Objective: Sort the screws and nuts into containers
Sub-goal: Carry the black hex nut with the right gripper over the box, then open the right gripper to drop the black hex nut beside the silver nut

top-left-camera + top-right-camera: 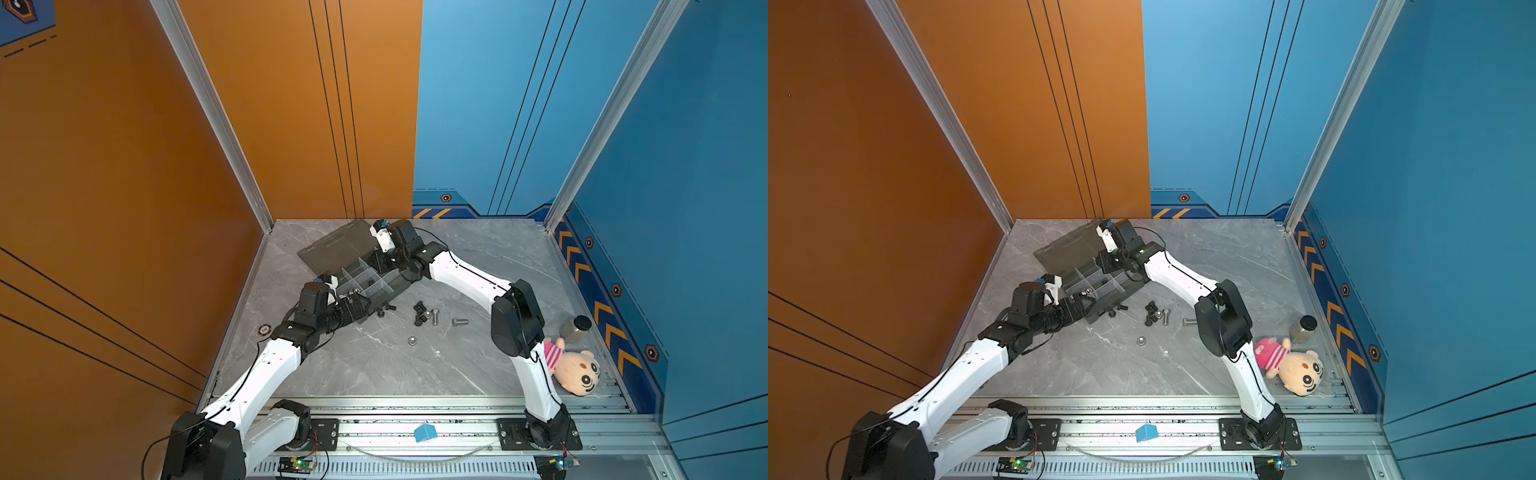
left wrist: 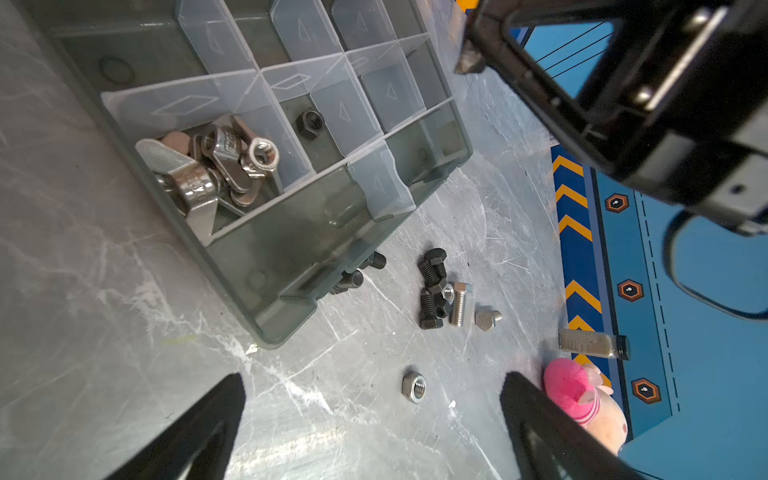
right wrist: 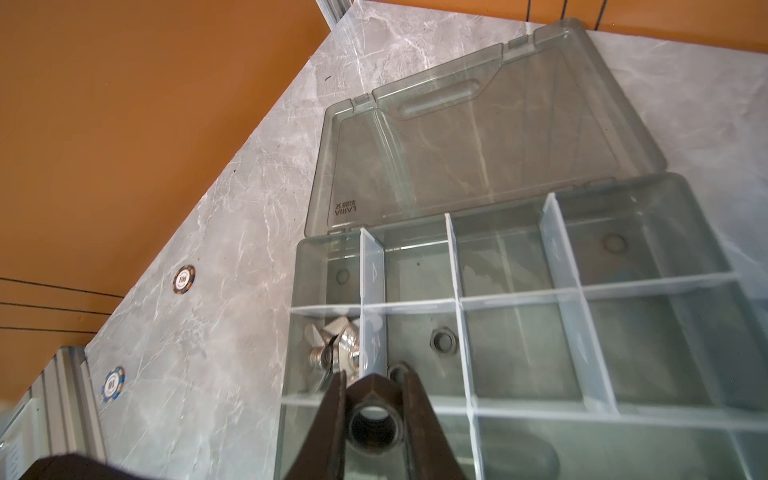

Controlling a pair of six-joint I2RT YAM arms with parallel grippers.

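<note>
A dark hex nut is clamped between the right jaws at the bottom centre of the right wrist view. Its threaded hole faces the camera, and it hangs over the smoky-grey organizer box. Just above it in that frame, one compartment holds two black nuts, and the compartment to its left holds a heap of silver wing nuts. The box's lid lies open and flat on the grey marbled desk, in the upper part of the frame.

In both top views the box sits toward the back of the desk. The right arm reaches over it from the right, and the left arm ends at its lower-left corner. In the left wrist view the left jaws stand wide apart with nothing between them, their dark fingers at the bottom of the frame.

Loose hardware lies on the desk below and right of the box:
- a cluster of black screws
- a silver hex bolt touching that cluster
- a second silver bolt just beside the first
- two more black screws against the box wall
- a lone silver nut lower down

At the desk's right edge in a top view stand a black-capped bottle and a plush doll, the doll pressed against the right arm. A poker chip lies at the desk's left edge
</note>
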